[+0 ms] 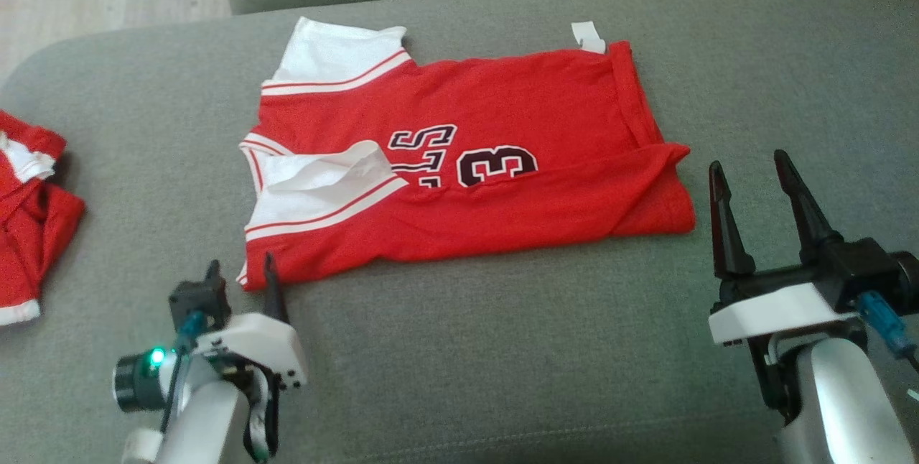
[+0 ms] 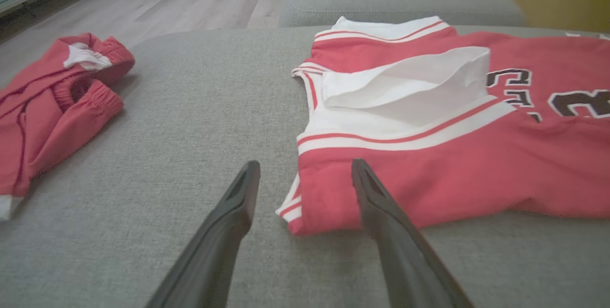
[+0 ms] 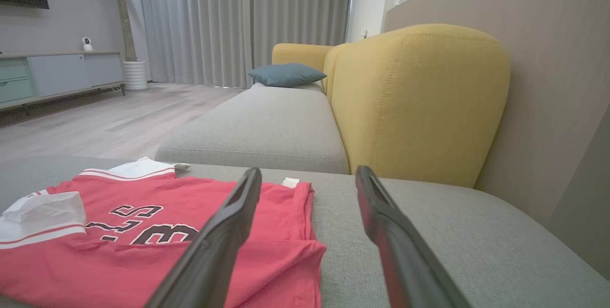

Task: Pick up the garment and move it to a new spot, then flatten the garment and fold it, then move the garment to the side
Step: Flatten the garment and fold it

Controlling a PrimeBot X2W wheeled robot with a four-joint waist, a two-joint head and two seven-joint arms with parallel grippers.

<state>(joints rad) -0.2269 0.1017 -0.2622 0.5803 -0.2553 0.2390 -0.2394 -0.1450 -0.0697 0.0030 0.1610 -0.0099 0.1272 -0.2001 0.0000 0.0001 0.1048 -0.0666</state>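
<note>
**Layout.** A second red garment [image 1: 32,212] lies bunched at the far left of the grey sofa seat [image 1: 502,363], well apart from the work.

The left claw [image 1: 241,261] stands wide open and empty, with its fingers either side of the near left corner of the jersey [image 1: 517,98]. Whether a finger touches the cloth cannot be told.

The jersey lies in the middle of the seat, collar end to the left and hem to the right. Its near long edge is folded up over part of the printed number, and one white sleeve [image 1: 323,177] is turned back on the chest.

The right claw [image 1: 747,161] is likewise open and empty. It sits just beside the near hem corner [image 1: 671,209] and is not touching it.

**Handling.** The cloth is judged light, soft and limp. It will probably sag and drag between grips, so take hold at two points together: the near left corner and the near hem corner. Pinch through both layers of the fold, otherwise the upper layer alone may lift.
</note>
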